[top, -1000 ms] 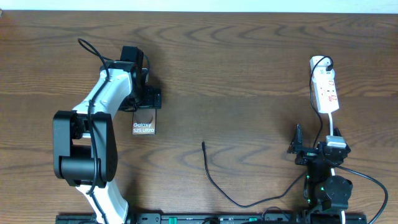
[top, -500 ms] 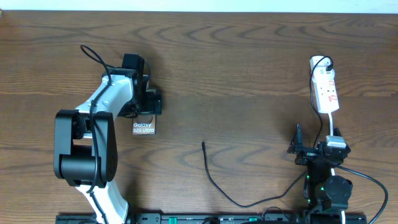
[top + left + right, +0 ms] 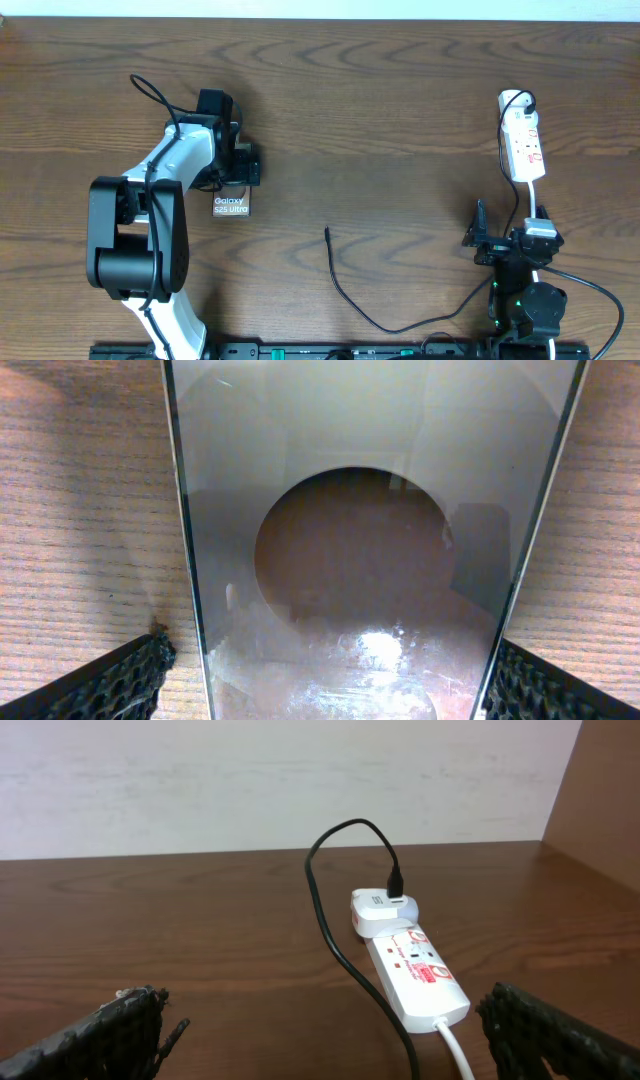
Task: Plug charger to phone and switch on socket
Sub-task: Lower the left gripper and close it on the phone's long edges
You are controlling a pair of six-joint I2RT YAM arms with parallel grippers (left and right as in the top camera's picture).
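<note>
The phone (image 3: 231,205) lies flat on the table with its "Galaxy" lettering at the near end; it fills the left wrist view (image 3: 350,560). My left gripper (image 3: 234,182) is low over its middle, jaws straddling its long edges, a thin strip of wood showing beside the left finger (image 3: 115,680). The charger's connector tip (image 3: 327,232) lies free mid-table; its black cable (image 3: 350,300) loops near the front edge and runs up to a white adapter (image 3: 385,910) on the socket strip (image 3: 523,145) (image 3: 415,965). My right gripper (image 3: 508,222) (image 3: 330,1050) is open and empty, near of the strip.
The strip's white cord (image 3: 455,1045) and the black cable (image 3: 330,940) run between my right fingers toward the arm base. A pale wall (image 3: 280,780) stands behind the table's far edge. The right arm base (image 3: 525,305) sits at the front edge.
My left gripper has slid toward the near end along the phone, covering more of it. The phone, cable, strip and right arm have not moved.
</note>
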